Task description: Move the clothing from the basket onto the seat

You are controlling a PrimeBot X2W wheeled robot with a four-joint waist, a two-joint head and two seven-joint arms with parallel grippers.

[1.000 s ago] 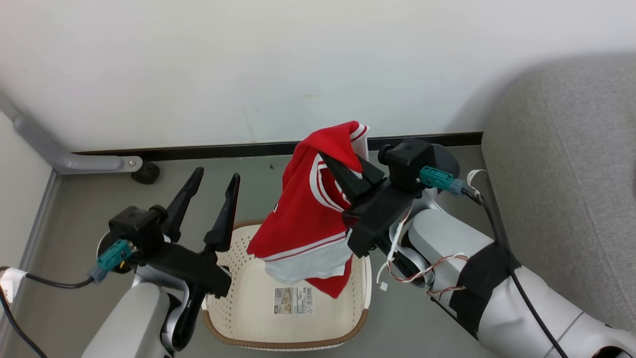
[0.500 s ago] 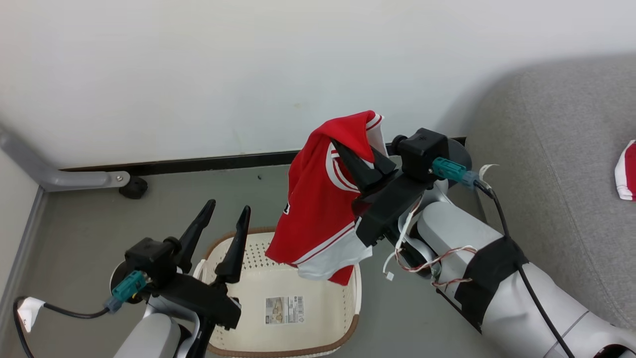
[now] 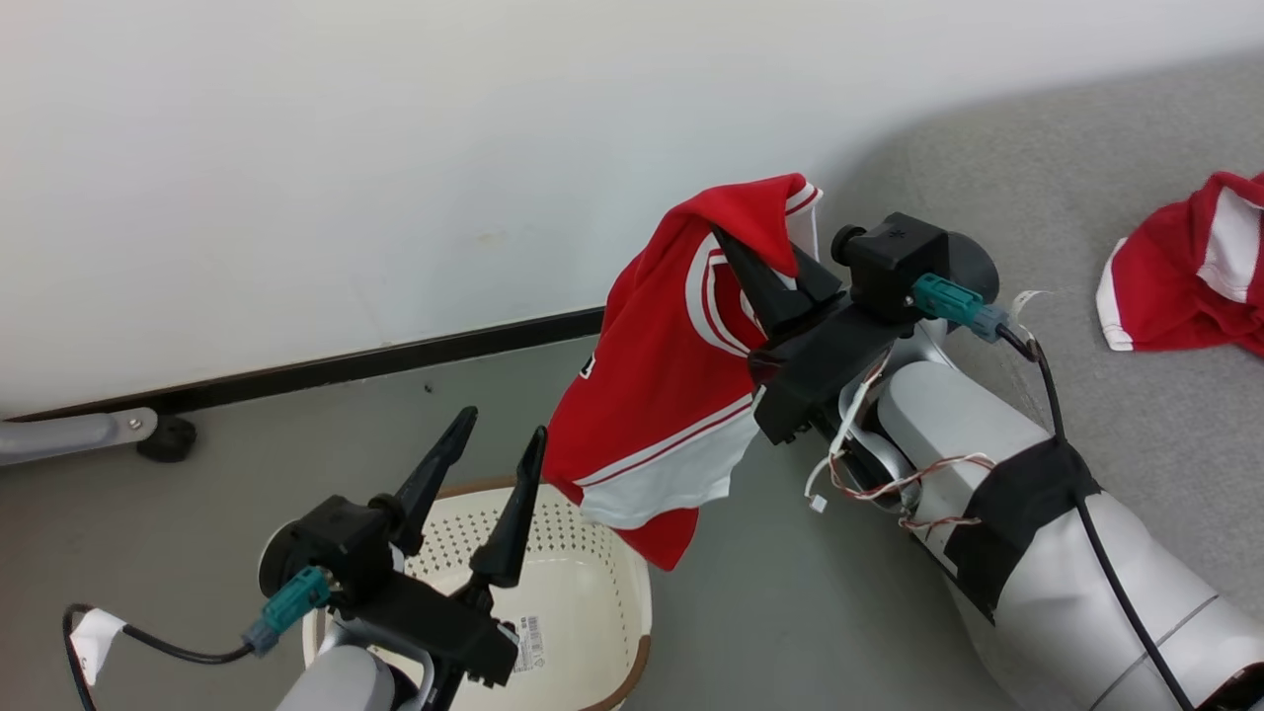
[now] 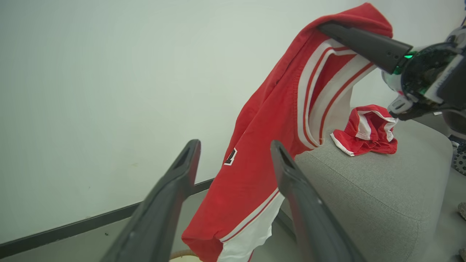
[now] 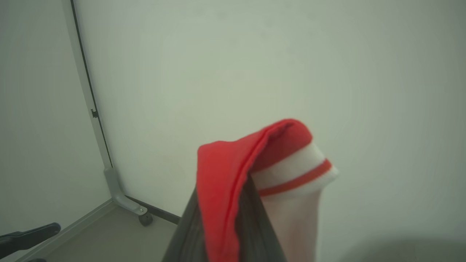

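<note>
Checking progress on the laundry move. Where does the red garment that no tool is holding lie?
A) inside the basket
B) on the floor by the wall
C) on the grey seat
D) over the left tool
C: the loose garment lies crumpled on the grey seat, apart from the held garment pinched in the right tool.

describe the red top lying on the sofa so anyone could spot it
Find the large grey fabric sofa seat at the right. On it lies a crumpled red garment with white panels. Unlike the red white-striped jersey hanging from the right gripper, it rests on the seat.
</note>
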